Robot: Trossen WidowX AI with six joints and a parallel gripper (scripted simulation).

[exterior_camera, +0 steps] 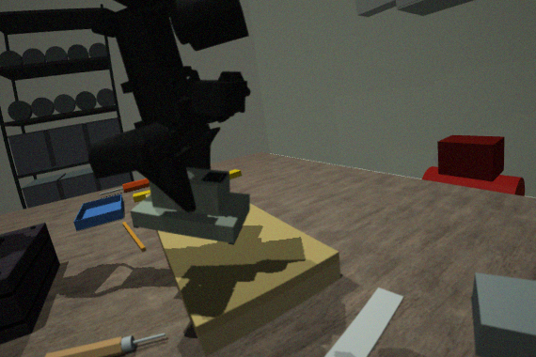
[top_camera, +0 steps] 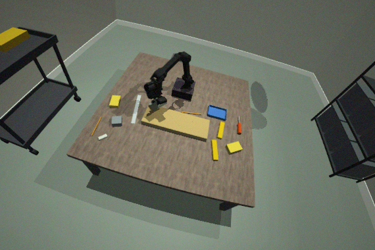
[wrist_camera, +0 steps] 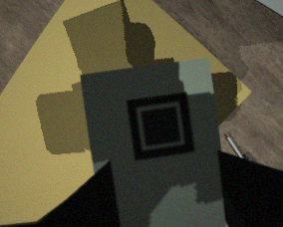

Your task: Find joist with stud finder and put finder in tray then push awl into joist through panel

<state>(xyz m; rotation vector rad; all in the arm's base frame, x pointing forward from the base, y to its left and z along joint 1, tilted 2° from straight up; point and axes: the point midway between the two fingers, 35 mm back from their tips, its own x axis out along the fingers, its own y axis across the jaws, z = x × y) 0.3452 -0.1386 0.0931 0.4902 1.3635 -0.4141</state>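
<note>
My gripper [top_camera: 159, 102] [exterior_camera: 202, 187] [wrist_camera: 158, 160] is shut on the grey-green stud finder [exterior_camera: 188, 222] [wrist_camera: 105, 100], holding it base down over one end of the panel. I cannot tell whether its base touches the panel. Its square window is dark. The yellow floor panel [top_camera: 187, 125] [exterior_camera: 282, 229] [wrist_camera: 30, 149] lies flat, and no joist shows. The awl [exterior_camera: 89, 348], with a wooden handle and thin metal tip, lies on the table near that end; its tip also shows in the wrist view [wrist_camera: 235, 145]. The blue tray [top_camera: 217, 113] [exterior_camera: 101, 211] is empty, beyond the panel's other end.
An orange stick [top_camera: 191, 113] [exterior_camera: 134, 236] lies between arm base and panel. Two yellow bars, a yellow block [top_camera: 234, 147] and a red-handled tool [top_camera: 239, 128] lie near the tray. A pale strip [top_camera: 136, 109], a grey block [top_camera: 116, 121] and another yellow block [top_camera: 114, 101] lie opposite.
</note>
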